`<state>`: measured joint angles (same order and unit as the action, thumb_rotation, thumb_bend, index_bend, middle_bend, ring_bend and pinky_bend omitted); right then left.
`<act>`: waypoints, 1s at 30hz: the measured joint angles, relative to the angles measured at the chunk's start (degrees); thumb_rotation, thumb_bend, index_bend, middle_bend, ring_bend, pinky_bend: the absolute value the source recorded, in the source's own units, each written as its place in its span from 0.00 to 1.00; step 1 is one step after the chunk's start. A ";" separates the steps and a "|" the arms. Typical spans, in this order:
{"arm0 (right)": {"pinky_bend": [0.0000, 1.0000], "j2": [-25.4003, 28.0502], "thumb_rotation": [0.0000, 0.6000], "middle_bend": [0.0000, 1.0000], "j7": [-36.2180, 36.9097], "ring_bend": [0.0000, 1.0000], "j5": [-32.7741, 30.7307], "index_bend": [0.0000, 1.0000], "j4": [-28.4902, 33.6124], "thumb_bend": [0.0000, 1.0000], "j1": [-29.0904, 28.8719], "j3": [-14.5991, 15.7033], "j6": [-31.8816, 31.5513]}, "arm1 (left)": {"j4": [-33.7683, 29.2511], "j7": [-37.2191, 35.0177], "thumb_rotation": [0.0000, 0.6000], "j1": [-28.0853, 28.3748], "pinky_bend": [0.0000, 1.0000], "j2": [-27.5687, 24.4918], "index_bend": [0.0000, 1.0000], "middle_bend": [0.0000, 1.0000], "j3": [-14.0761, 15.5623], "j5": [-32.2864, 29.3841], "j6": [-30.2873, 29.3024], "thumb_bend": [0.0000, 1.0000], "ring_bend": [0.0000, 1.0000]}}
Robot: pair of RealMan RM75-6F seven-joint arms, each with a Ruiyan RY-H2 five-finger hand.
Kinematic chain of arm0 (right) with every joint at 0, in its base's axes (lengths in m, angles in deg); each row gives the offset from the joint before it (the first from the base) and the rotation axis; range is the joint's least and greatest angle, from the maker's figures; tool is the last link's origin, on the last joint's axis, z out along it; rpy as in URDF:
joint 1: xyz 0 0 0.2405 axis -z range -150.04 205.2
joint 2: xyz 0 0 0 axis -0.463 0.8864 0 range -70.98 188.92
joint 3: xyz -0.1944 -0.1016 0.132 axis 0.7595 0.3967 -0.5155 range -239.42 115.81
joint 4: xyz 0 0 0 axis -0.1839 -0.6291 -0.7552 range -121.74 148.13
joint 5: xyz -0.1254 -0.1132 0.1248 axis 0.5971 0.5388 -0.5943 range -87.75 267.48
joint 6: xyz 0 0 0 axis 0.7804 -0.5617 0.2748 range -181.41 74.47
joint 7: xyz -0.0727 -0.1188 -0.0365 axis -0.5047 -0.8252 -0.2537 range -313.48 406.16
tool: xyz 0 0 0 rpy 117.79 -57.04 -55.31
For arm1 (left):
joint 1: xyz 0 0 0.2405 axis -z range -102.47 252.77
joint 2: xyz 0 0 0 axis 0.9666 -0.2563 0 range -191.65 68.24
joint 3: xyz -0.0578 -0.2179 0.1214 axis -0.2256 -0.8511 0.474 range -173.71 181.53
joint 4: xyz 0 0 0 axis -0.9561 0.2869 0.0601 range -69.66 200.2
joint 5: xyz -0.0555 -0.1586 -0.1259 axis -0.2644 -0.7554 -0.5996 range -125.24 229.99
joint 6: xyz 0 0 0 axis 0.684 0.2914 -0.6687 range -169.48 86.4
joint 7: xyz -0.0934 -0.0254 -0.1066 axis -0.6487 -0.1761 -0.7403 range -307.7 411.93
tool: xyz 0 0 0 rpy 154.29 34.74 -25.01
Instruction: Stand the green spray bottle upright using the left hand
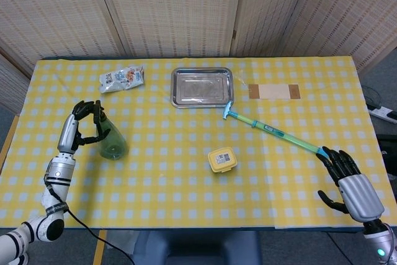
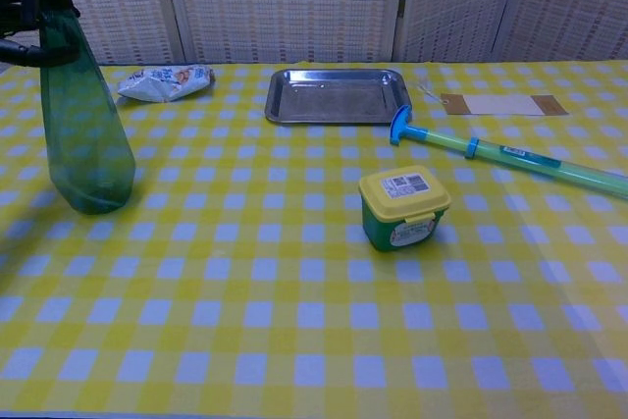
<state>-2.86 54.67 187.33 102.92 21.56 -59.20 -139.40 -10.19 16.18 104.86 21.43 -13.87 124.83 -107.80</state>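
nearest the robot, the right hand (image 1: 348, 181) hovers low at the right edge of the counter (image 1: 186, 184), fingers spread and holding nothing, its fingertips close to the end of a long blue-green stick (image 1: 273, 131) that lies slantwise across the checked cloth. a little further in sits a small yellow-lidded tub (image 2: 403, 205).

on the left side the green spray bottle (image 2: 83, 115) has its wide base on the counter and its neck up, leaning slightly if at all. the left hand (image 1: 82, 130) is curled round the black sprayer head, fingers about half open and loosening round the top; the chest view cuts most of the hand off.

the bottle looks like thin translucent plastic, seemingly near empty, so probably light, a bit springy and easy to tip. its smooth tapering sides would likely slip, so the neck just under the sprayer, where the fingers are now, seems the safer hold. letting go gently would matter, since a nudge up there could topple it.

further back lie a steel tray (image 1: 201, 87), a snack packet (image 1: 121, 79) and a brown card (image 1: 274, 92).
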 measured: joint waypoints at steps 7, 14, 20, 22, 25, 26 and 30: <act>0.00 -0.19 1.00 0.00 -0.54 0.00 -0.05 0.00 0.14 0.34 0.08 -0.02 -0.02 | 0.66 -2.01 1.00 -0.10 0.00 -0.28 0.28 0.41 0.36 0.87 0.25 0.22 0.09; 0.00 -0.22 1.00 0.00 -0.60 0.00 0.03 0.00 0.14 0.34 0.09 -0.05 -0.11 | 0.97 -4.75 1.00 -1.26 0.00 -0.86 0.25 0.39 0.66 1.71 -0.80 0.21 0.08; 0.00 -0.17 1.00 0.00 -0.54 0.00 0.28 0.00 0.13 0.34 0.20 0.02 -0.41 | 1.49 -6.41 1.00 -1.87 0.00 -1.13 0.23 0.38 1.32 2.23 -0.71 0.20 0.06; 0.00 -0.15 1.00 0.00 -0.53 0.00 0.34 0.00 0.15 0.34 0.24 0.03 -0.53 | 1.41 -6.85 1.00 -2.18 0.00 -1.25 0.23 0.37 1.47 2.52 -1.12 0.20 0.06; 0.00 -0.11 1.00 0.00 -0.47 0.00 0.42 0.00 0.15 0.34 0.29 0.03 -0.67 | 1.11 -7.45 1.00 -2.93 0.00 -1.60 0.22 0.36 1.81 2.86 -1.83 0.19 0.05; 0.00 -0.10 1.00 0.00 -0.44 0.00 0.48 0.00 0.13 0.34 0.28 0.05 -0.67 | 1.14 -7.55 1.00 -3.17 0.00 -1.74 0.21 0.36 2.03 2.92 -1.88 0.19 0.04; 0.00 -0.08 1.00 0.00 -0.43 0.00 0.73 0.00 0.14 0.34 0.30 0.16 -0.76 | 1.43 -8.58 1.00 -4.09 0.00 -2.34 0.19 0.33 2.92 3.41 -1.99 0.17 0.03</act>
<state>-2.95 54.23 188.06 103.06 21.86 -59.04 -140.16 -8.76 7.59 100.76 19.09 -10.95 128.24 -109.79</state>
